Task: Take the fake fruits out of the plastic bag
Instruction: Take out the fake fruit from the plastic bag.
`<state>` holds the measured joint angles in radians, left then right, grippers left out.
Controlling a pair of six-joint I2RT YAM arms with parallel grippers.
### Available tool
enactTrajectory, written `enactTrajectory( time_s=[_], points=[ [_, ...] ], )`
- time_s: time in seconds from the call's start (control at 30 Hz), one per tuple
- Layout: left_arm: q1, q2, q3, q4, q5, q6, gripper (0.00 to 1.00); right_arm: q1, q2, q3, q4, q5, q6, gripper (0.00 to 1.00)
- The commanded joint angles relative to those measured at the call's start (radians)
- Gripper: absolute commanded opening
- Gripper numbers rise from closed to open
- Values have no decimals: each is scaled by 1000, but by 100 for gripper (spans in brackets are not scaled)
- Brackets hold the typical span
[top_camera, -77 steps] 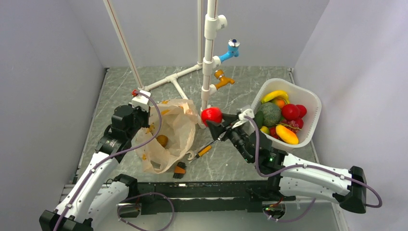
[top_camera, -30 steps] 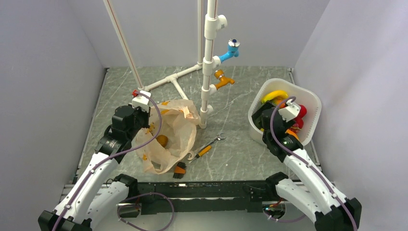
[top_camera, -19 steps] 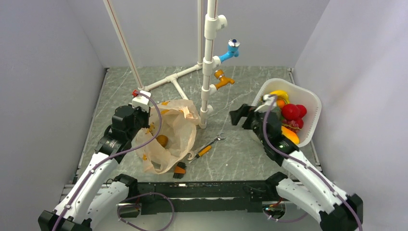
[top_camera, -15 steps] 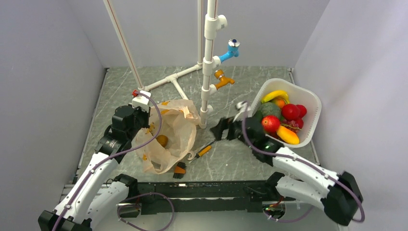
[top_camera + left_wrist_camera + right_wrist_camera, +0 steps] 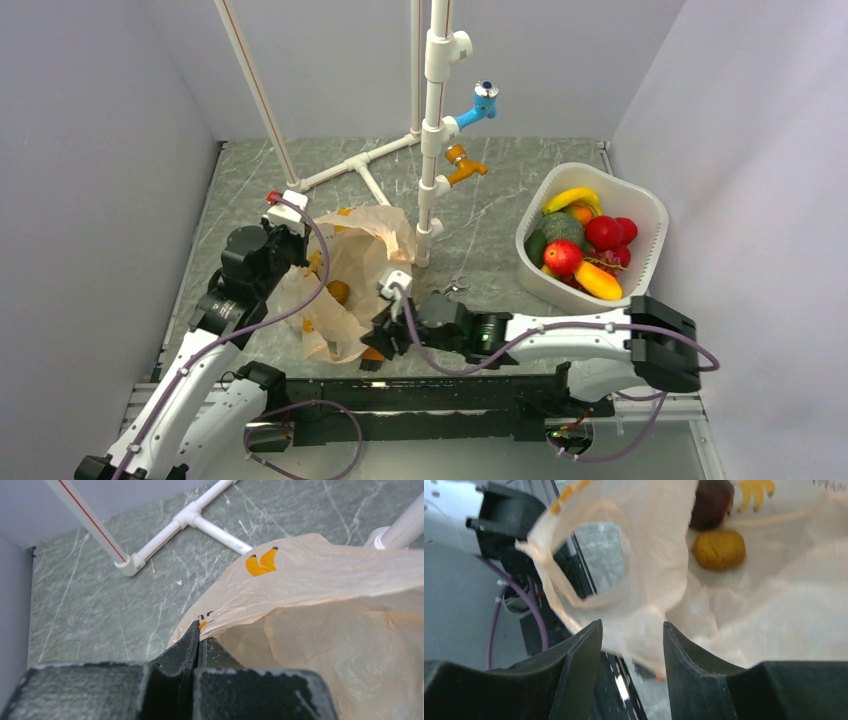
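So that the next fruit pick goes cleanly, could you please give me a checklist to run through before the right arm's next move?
1. Bag mouth held: ok. The left gripper is shut on the rim of the plastic bag.
2. Fruits in sight: ok. A yellow-brown fruit and a darker fruit lie inside the bag.
3. Right gripper ready to take a fruit: ok, its jaws stand apart.
4. Clear path to the fruits: not ok. The bag's loop handle hangs across the gap between the right jaws.
5. More fruits hidden under the film: cannot tell.
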<state>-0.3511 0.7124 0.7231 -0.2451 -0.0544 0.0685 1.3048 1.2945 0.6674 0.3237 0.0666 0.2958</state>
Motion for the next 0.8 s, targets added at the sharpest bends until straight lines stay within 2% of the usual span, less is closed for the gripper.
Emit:
enactTrajectory(
  time_s=[0.0, 0.17, 0.47, 0.53, 0.63, 0.77],
  points=[
    [-9, -43, -19, 78, 52, 24, 0, 36, 118, 184, 66, 156, -107, 51],
    [-26, -57, -31, 92, 75, 42, 0, 16, 332, 345, 71, 399, -172, 51],
    [-43, -63, -44, 104, 80, 59, 0, -19, 639, 564, 33, 567, -201, 50],
    [-43, -54, -41, 100, 74, 59, 0, -23, 674, 585, 30, 569, -197, 50],
    [-43, -41, -32, 92, 66, 61, 0, -27, 690, 589, 33, 492, -197, 51],
    [-43, -32, -29, 87, 58, 62, 0, -33, 661, 492, 150, 302, -200, 62]
  ],
)
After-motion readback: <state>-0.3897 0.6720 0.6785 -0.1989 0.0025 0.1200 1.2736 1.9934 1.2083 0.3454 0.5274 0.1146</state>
